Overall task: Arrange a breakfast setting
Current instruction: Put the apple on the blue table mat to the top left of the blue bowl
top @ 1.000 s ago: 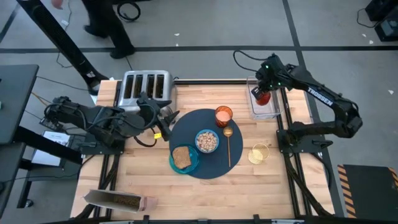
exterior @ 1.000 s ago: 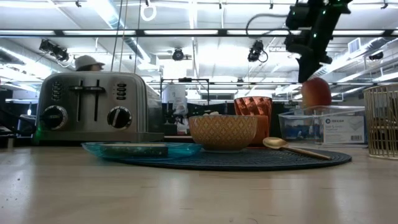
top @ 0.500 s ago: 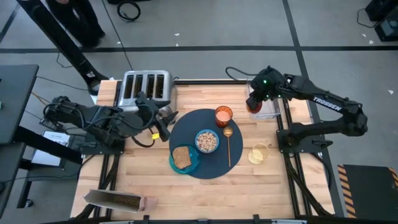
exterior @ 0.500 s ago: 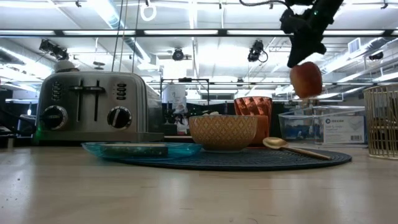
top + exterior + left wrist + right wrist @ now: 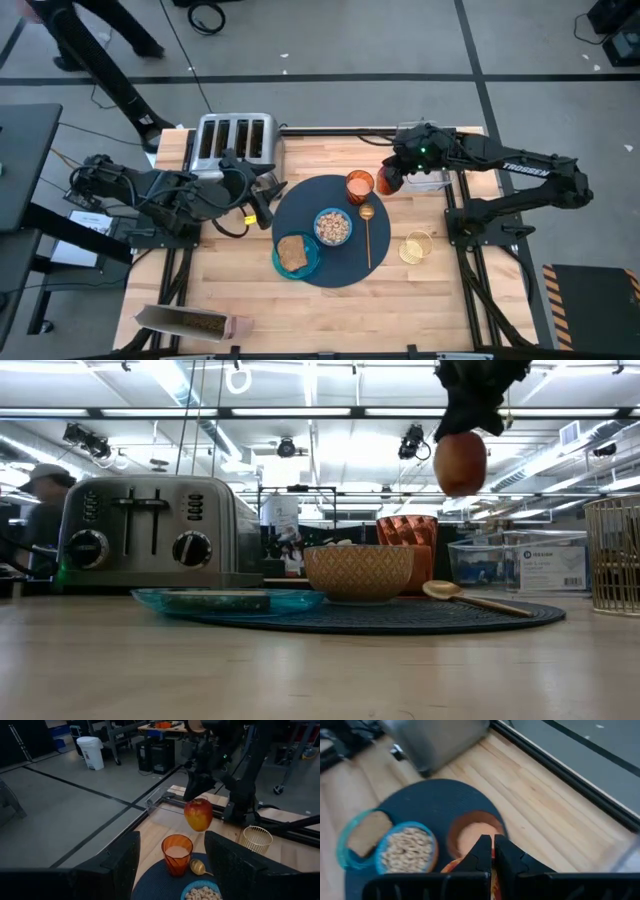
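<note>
The right gripper point(image 5: 392, 180), fingers pinched on the red fruit point(image 5: 460, 462), should clear the orange cup point(image 5: 359, 185) before lowering onto the mat point(image 5: 300, 205) near two o'clock, while the left gripper point(image 5: 262, 200) waits partly open at nine o'clock.

1. In the low view the right gripper point(image 5: 470, 405) is cut off by the top edge.
2. In the right wrist view the red fruit point(image 5: 451, 866) is mostly hidden behind the fingers point(image 5: 479, 854).
3. The toaster point(image 5: 434, 737) there is blurred, cut by the top edge.
</note>
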Robot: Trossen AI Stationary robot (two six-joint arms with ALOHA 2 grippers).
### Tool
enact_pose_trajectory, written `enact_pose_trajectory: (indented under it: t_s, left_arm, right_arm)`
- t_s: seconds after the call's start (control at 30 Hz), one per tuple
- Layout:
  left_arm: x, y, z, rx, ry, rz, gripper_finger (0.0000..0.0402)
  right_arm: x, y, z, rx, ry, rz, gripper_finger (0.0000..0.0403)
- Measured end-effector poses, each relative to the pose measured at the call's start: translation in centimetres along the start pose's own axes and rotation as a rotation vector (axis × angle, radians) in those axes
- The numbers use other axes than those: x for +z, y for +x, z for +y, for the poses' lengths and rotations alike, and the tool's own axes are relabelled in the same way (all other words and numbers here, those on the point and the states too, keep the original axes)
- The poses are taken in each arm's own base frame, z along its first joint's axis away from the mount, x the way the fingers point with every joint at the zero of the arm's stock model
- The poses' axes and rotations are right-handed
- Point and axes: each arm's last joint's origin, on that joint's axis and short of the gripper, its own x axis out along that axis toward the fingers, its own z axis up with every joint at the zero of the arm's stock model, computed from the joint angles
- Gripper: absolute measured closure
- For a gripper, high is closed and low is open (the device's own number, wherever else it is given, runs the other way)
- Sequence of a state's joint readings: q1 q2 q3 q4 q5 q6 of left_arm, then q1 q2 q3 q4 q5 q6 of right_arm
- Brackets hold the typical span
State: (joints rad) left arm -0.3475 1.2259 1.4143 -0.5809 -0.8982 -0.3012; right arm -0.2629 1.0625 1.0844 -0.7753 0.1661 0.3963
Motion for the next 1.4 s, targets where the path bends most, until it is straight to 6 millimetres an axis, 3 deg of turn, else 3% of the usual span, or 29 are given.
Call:
enact_pose_trajectory:
  t_s: [0.23, 0.8, 1.03, 1.4]
  left_arm:
    - [-0.1, -0.4, -0.4, -0.021, 0.005, 0.000, 0.0173]
    - [-0.4, -1.6, -1.3, -0.084, 0.020, 0.000, 0.0173]
    - [-0.6, -2.5, -2.0, -0.130, 0.024, -0.001, 0.0173]
    - [-0.9, -3.8, -2.9, -0.195, 0.020, 0.000, 0.0173]
  right_arm:
    - [0.5, 0.9, 2.2, 0.081, 0.002, -0.044, 0.0392]
    - [5.4, 3.5, 7.8, 0.206, -0.097, -0.170, 0.0392]
    - [6.6, 5.6, 9.8, 0.268, -0.132, -0.225, 0.0392]
    - [6.5, 10.6, 12.2, 0.326, -0.156, -0.288, 0.0392]
